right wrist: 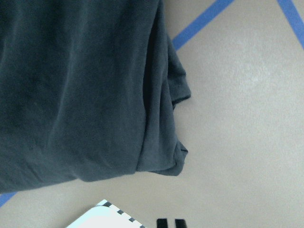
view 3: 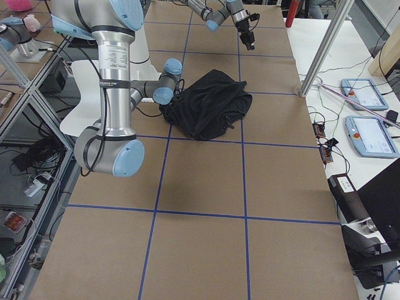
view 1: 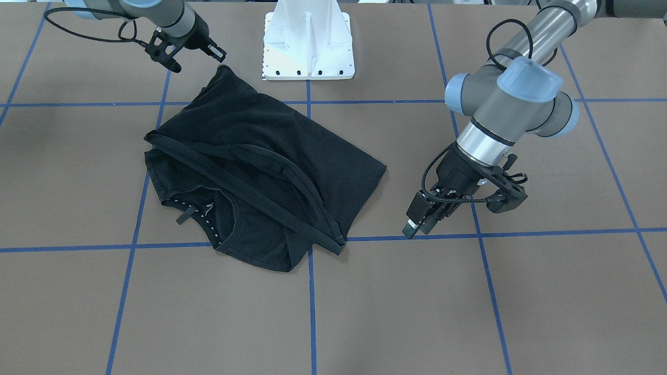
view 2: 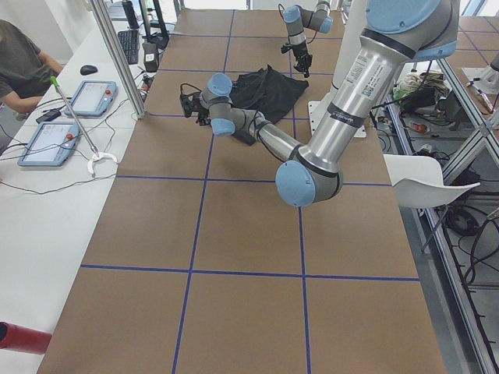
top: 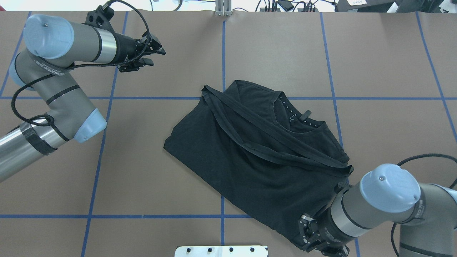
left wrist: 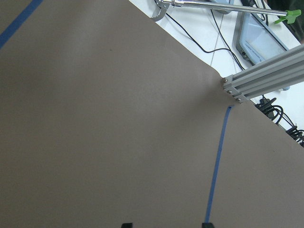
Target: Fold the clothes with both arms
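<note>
T-shirt (view 1: 271,156), black, lies rumpled on the brown desk (view 1: 521,312) as I watch through the rig's cameras. It sits about midway along the desk's length and reaches back toward the robot's edge. Its body is loosely doubled over, and a hem band (view 1: 292,182) runs slantwise across the top. The neck opening (top: 300,119), lined with white-dotted tape, faces the operators' edge.

The right gripper (view 1: 218,52) hangs by the robot's edge of the desk, just above the shirt's rearmost corner and beside the white pedestal base (view 1: 308,47). From its wrist camera I see the two fingertips (right wrist: 162,222) drawn close together, with only a sliver between them and nothing caught there. Below them lie bare desk and the shirt's folded corner. I cannot tell whether the tips touch the cloth.

The left gripper (top: 155,57) is well apart from the shirt, out toward the operators' edge on the robot's left half of the desk. Its fingertips (left wrist: 126,225) stand wide apart and empty in the wrist view, over bare brown surface and a blue tape line (left wrist: 216,166). An aluminium post (left wrist: 266,78) rises at the desk's edge ahead of it.
</note>
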`<state>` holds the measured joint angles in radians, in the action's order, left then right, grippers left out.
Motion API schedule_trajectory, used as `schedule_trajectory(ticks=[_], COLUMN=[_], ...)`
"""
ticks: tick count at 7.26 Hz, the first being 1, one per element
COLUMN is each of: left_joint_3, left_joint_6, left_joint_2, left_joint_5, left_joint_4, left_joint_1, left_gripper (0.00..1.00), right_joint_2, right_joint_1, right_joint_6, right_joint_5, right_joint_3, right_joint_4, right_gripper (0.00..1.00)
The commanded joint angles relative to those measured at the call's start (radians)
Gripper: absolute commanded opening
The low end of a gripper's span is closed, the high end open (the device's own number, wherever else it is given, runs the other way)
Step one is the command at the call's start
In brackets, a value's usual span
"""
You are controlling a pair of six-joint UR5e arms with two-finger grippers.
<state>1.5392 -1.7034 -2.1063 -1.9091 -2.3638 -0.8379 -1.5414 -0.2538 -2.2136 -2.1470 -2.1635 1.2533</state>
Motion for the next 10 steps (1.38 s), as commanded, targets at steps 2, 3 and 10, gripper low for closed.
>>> schedule_trajectory(ticks=[2,3,10], left_joint_3=[0.180,0.217,0.162], left_joint_6=[-0.047,-0.051,-0.120], left_joint_2=[0.080,0.145,0.155], left_joint_5=[0.001,0.060,0.199], left_joint_4=[0.124,0.132,0.229], left_joint_1=[0.092,0.150,0.369], left_gripper=[0.62,0.62,0.57], right_joint_2=[0.024,0.049,0.207], right_joint_1=[-0.129,-0.215,-0.475], right_joint_6=[-0.012,0.001,0.166], right_joint_5=[-0.007,-0.005,-0.008], right_joint_3=[0.002,0.023,0.229], right_joint_4=[0.000,0.000,0.008], right_gripper=[1.00,1.00,1.00])
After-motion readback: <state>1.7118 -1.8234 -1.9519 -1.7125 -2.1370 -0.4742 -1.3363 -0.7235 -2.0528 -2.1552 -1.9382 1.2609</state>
